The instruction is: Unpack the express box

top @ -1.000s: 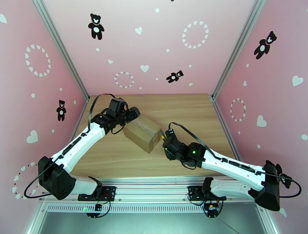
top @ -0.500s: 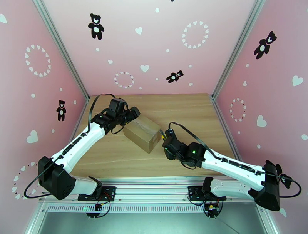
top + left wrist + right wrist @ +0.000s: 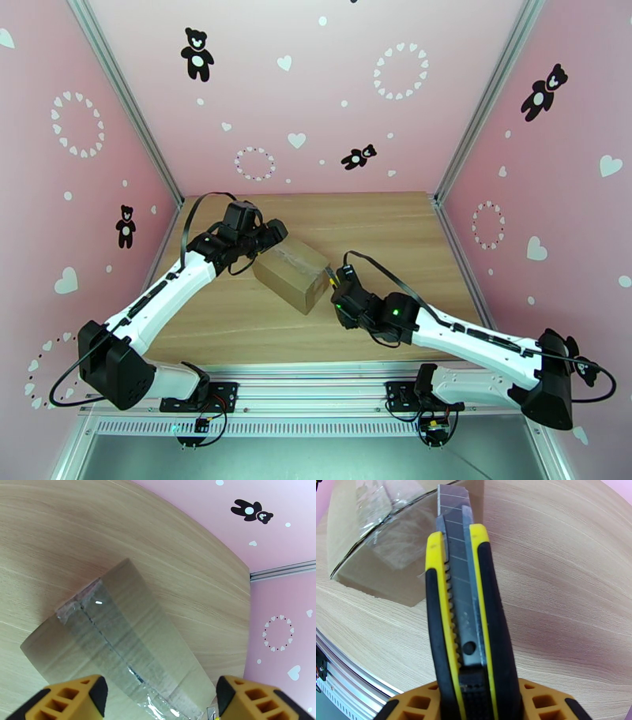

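Note:
The express box (image 3: 292, 273), a brown carton with clear tape along its top seam, lies at an angle on the wooden table (image 3: 237, 324). My left gripper (image 3: 274, 232) sits at its far left end, open, yellow fingertips (image 3: 75, 697) spread on either side of the box (image 3: 118, 630). My right gripper (image 3: 336, 283) is at the box's near right end, shut on a yellow and black utility knife (image 3: 462, 610). The knife's blade (image 3: 452, 503) is extended and its tip is at the taped end face of the box (image 3: 375, 539).
Pink walls with bear and heart decals close in the table at the back and both sides. An aluminium rail (image 3: 316, 379) runs along the near edge, where both arm bases are bolted.
My right arm has edged slightly left, bringing the knife closer to the box's end. The left arm and the box have not moved.

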You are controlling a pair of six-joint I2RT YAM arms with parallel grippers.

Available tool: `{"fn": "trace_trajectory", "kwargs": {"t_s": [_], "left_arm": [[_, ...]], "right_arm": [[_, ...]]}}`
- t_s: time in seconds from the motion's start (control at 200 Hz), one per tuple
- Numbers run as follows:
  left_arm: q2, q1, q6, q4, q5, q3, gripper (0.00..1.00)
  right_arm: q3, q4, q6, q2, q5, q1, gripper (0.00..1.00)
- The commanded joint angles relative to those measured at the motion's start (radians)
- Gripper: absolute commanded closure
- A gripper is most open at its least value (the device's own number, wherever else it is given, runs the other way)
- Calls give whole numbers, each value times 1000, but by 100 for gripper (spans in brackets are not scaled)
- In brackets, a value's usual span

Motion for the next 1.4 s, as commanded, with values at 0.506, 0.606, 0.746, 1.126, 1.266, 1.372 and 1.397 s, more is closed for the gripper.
{"fn": "trace_trajectory", "kwargs": {"t_s": [0.506,0.606,0.746,1.126,1.266,1.372,1.397], "left_arm": [[-14,-6,-10,21,-10,-8,21],[-15,-5,-9,19,-11,-8,22],[-17,-5,-11,20,-10,-9,22],[-14,-5,-12,20,-10,-7,22],[-13,-4,-12,20,-9,-6,22],[-14,-4,-10,19,-10,-4,22],[-13,-4,-10,17,-10,-6,22]], "right_arm": [[41,-50,41,-2,61,31,100],[43,-47,39,2,60,30,100],[44,-44,35,6,62,31,100],[45,-53,38,24,62,31,100],[47,-57,39,26,65,31,100],[48,-58,38,28,70,31,100],[49,-60,38,27,71,30,100]]}}
